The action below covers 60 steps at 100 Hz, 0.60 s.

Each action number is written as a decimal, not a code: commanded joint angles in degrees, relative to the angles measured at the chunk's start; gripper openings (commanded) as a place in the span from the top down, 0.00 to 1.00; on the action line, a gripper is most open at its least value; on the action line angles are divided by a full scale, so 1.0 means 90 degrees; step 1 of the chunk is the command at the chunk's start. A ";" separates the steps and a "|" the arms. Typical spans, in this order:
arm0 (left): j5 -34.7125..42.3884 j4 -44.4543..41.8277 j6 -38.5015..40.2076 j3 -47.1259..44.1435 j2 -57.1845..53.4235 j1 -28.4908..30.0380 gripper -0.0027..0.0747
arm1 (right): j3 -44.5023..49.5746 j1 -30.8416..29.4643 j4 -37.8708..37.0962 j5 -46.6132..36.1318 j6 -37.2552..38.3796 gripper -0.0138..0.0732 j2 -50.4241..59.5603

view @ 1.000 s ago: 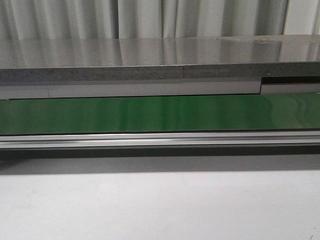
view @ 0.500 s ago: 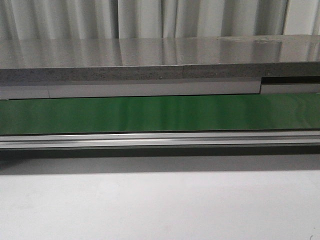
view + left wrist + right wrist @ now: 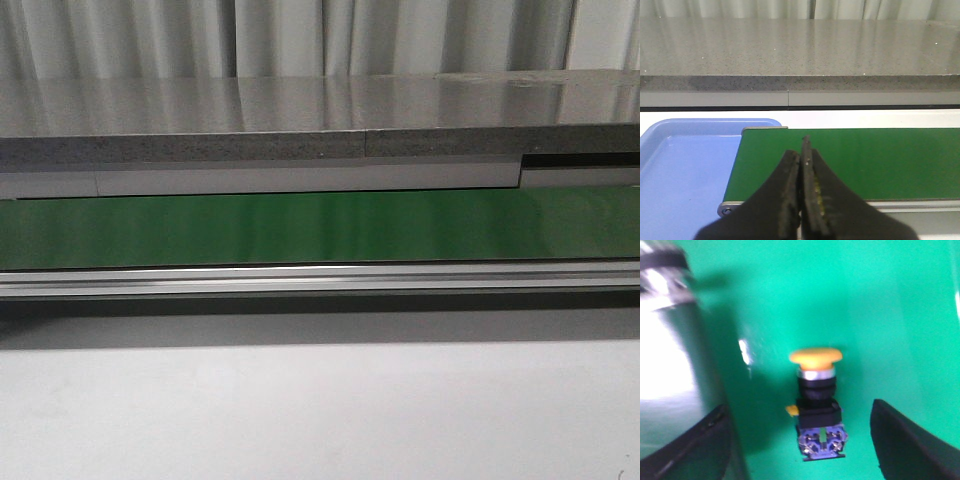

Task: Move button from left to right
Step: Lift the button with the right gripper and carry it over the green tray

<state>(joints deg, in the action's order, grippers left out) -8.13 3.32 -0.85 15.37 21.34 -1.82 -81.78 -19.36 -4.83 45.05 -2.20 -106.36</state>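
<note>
- The button (image 3: 817,402) lies on its side on the green belt (image 3: 880,310), its yellow-orange cap toward the far end and its blue terminal block toward the camera.
- The right gripper (image 3: 802,450) is spread wide, one dark finger (image 3: 695,450) on each side of the button, neither touching it.
- A shiny metal rail (image 3: 670,365) runs beside the belt, blurred.
- The left gripper (image 3: 802,165) is pressed together with nothing between its tips, above the belt's end.
- A blue tray (image 3: 685,170) sits just beside that end of the belt.
- In the front view the belt (image 3: 320,228) runs across in front of a grey counter (image 3: 300,120); neither arm shows there.
</note>
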 commanded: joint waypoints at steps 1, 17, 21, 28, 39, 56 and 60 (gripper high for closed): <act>0.0542 0.0062 0.0004 0.0172 0.0022 -0.0034 0.99 | -0.0209 0.0113 0.0272 -0.0444 0.0023 0.18 0.0701; 0.0542 0.0062 0.0004 0.0172 0.0022 -0.0034 0.99 | -0.0209 0.0647 0.0537 -0.0872 0.0023 0.18 0.1330; 0.0542 0.0062 0.0004 0.0172 0.0022 -0.0034 0.99 | -0.0209 0.0779 0.0537 -0.0933 0.0023 0.18 0.1505; 0.0542 0.0062 0.0004 0.0172 0.0022 -0.0034 0.99 | -0.0196 0.1051 0.0537 -0.0985 0.0023 0.18 0.1791; 0.0542 0.0062 0.0004 0.0172 0.0022 -0.0034 0.99 | -0.0008 0.1463 0.0580 -0.1139 0.0023 0.18 0.2317; 0.0542 0.0062 0.0004 0.0172 0.0022 -0.0034 0.99 | 0.0944 0.2032 0.0861 -0.1873 0.0023 0.18 0.3386; 0.0542 0.0062 0.0004 0.0172 0.0022 -0.0034 0.99 | 0.1294 0.2167 0.0918 -0.2094 0.0023 0.18 0.3705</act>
<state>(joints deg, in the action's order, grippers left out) -8.13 3.32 -0.85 15.37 21.34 -1.82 -73.43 -1.60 2.05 33.40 -1.99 -79.95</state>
